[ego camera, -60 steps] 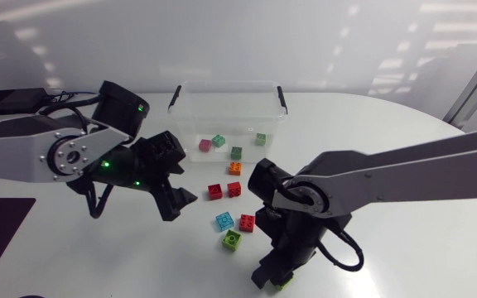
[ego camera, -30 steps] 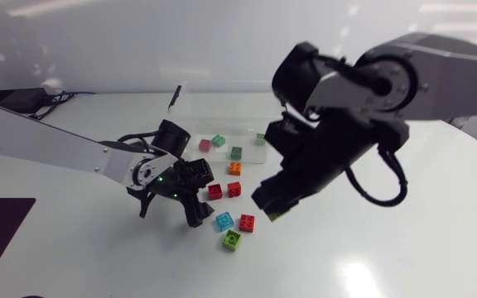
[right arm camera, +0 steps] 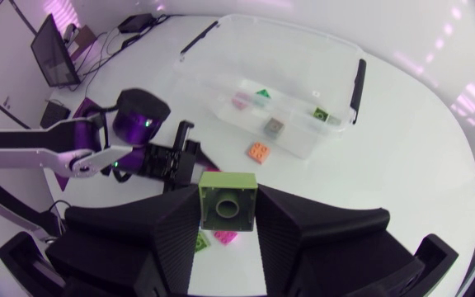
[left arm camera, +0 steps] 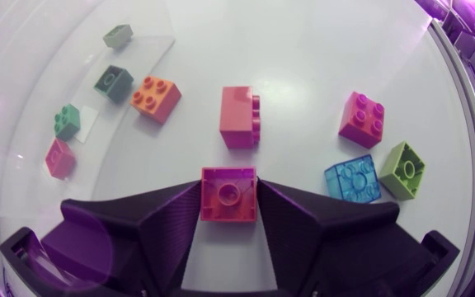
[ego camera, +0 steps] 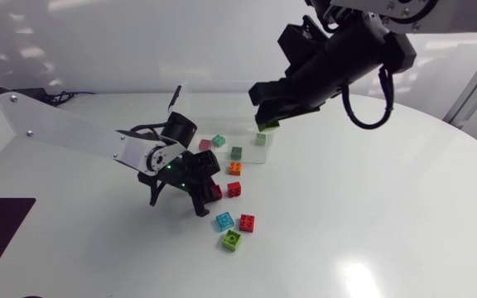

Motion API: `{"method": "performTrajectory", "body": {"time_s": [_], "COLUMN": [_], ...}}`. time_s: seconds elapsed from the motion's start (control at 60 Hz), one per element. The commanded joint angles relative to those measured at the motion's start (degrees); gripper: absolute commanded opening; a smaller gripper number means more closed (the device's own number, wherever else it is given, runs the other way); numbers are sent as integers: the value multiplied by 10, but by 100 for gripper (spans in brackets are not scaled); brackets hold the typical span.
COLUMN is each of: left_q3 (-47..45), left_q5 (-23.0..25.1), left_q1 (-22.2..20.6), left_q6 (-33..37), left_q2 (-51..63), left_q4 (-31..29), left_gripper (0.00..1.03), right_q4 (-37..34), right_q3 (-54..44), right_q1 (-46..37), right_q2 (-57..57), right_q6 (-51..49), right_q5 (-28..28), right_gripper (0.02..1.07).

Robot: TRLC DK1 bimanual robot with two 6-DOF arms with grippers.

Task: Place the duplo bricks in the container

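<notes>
1. Duplo bricks lying in the container (right arm camera: 303, 58) number four: a pink brick (ego camera: 205, 145), a green brick (ego camera: 219, 140), a dark green brick (ego camera: 236, 152) and a pale green brick (ego camera: 260, 139).
2. A lime brick (right arm camera: 228, 208) is clamped from both sides by the fingers of the right gripper (right arm camera: 228, 196), which is held high over the table (ego camera: 387, 207). The container is seen ahead of and below this gripper, so this brick is judged to be the next one delivered.
3. A red brick (left arm camera: 228, 198) is pinched on two sides by the left gripper (left arm camera: 229, 183), low at the table surface. It is not lifted yet.
4. Five bricks are left loose. Just ahead of the left gripper a second red brick (left arm camera: 239, 116) is tipped on its side. Farther ahead an orange brick (left arm camera: 156, 99) is seen just beside the container wall, apparently outside it. Off to one side of the gripper a third red brick (left arm camera: 362, 119), a blue brick (left arm camera: 352, 178) and a second lime brick (left arm camera: 402, 169) are grouped.
5. By count, four are in, two are in hand and five wait — the task is judged less than half done.
</notes>
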Motion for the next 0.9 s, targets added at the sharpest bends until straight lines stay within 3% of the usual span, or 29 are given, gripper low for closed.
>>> {"method": "performTrajectory", "body": {"time_s": [0.0, 0.15, 0.367, 0.633, 0.783, 0.85, 0.883], "left_q3": [11, -11, -57, -9, 37, 56, 70], "left_q5": [9, 46, 72, 81, 80, 79, 79], "left_q1": [0, 18, 28, 24, 39, 39, 41], "left_q6": [14, 24, 4, -43, -61, -76, -88], "left_q2": [13, -42, -224, -367, -365, -353, -343], "left_q4": [-28, -74, -122, -190, -199, -189, -180], "left_gripper": [26, 25, 25, 25, 26, 26, 26], "right_q4": [18, 58, 114, 136, 111, 79, 75], "right_q3": [28, 60, 108, 194, 254, 285, 293], "right_q1": [-7, -27, -65, -77, -75, -71, -70], "right_q2": [34, 80, 156, 254, 307, 329, 335], "right_q6": [18, 16, 12, 4, 2, -3, -6], "right_q5": [5, 6, 11, 24, 52, 66, 76], "right_gripper": [12, 12, 12, 13, 45, 67, 84]}}
